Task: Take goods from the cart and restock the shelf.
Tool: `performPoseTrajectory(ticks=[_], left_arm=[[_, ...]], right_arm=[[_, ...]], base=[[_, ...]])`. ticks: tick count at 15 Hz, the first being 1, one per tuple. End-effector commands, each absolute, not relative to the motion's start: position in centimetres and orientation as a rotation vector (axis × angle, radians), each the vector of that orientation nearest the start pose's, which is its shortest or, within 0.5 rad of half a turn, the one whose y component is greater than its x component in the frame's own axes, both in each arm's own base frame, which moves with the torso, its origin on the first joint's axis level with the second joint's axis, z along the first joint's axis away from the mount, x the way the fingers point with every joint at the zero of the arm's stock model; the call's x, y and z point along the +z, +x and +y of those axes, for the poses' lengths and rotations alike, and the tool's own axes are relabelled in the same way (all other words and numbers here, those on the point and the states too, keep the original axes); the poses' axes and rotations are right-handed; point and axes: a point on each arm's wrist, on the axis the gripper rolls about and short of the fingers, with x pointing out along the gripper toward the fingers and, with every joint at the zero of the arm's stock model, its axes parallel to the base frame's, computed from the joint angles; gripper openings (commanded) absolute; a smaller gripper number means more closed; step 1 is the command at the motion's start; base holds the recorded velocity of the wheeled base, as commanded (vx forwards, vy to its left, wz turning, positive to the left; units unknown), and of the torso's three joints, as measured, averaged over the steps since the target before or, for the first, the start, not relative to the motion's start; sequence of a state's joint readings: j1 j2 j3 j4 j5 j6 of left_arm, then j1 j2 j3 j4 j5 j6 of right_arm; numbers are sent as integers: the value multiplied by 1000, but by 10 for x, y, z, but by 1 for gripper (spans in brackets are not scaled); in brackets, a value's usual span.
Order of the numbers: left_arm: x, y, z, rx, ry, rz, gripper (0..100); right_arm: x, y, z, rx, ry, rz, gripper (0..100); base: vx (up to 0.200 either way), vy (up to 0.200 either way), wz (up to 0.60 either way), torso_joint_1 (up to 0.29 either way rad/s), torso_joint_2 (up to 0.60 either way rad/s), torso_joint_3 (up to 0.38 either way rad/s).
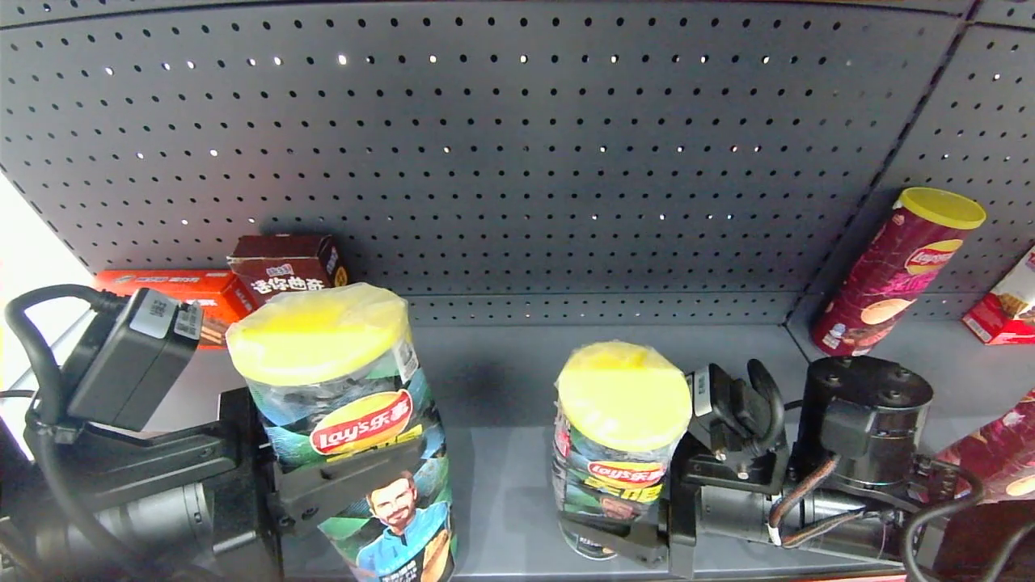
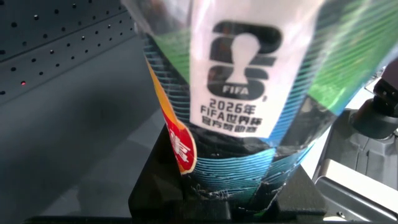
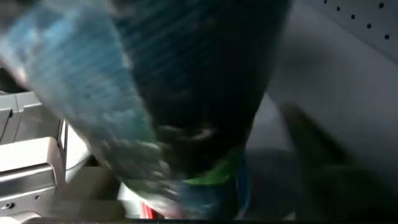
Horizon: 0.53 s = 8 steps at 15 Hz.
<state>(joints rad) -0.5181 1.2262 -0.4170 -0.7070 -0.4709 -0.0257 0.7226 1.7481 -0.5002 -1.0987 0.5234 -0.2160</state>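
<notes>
At 7 o'clock, nearest me, L gripper [image 1: 356, 485] is clamped on L can [image 1: 340, 388]. Its fingers cross the mid-body and the can is upright w/ yellow lid up. I judge the mid-height grip leaves the base free to land flat on the shelf [image 1: 501, 453].

At 5 o'clock R gripper [image 1: 627, 525] is opening round R can [image 1: 618, 436], low on the body. That can is upright too, at the shelf front. Can't tell if its base is touching.

The cans are well apart w/ bare shelf between, prob. so the arms don't foul each other.

Further back at 10 o'clock, an orange box [image 1: 174, 287] and a brown box [image 1: 283, 267] sit against the pegboard [image 1: 517, 162], pushed back to keep the front free. At 2 o'clock a purple can [image 1: 893, 275] looks tilted near the back corner, w/ a red box [image 1: 1007, 311] just beside it.

My read is placing step: both goods are at the shelf, L still held, R being let go.
</notes>
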Motion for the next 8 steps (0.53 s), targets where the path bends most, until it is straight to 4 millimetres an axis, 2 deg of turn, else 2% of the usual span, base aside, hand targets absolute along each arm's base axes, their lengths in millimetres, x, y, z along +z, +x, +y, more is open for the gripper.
performPoseTrajectory(ticks=[1,4,8], left_arm=[[198,145,-95,-987,-21,118,0],[198,145,-95,-987,-21,117,0],[199,146,-95,-987,-20,114,0]], right_arm=[[137,200,190,1253,-204,35,100],[146,194,183,1241,-202,-6,100],[157,166,156,1221,-196,-40,100]], base=[[0,0,0,0,0,0],[0,0,0,0,0,0],[0,0,0,0,0,0]])
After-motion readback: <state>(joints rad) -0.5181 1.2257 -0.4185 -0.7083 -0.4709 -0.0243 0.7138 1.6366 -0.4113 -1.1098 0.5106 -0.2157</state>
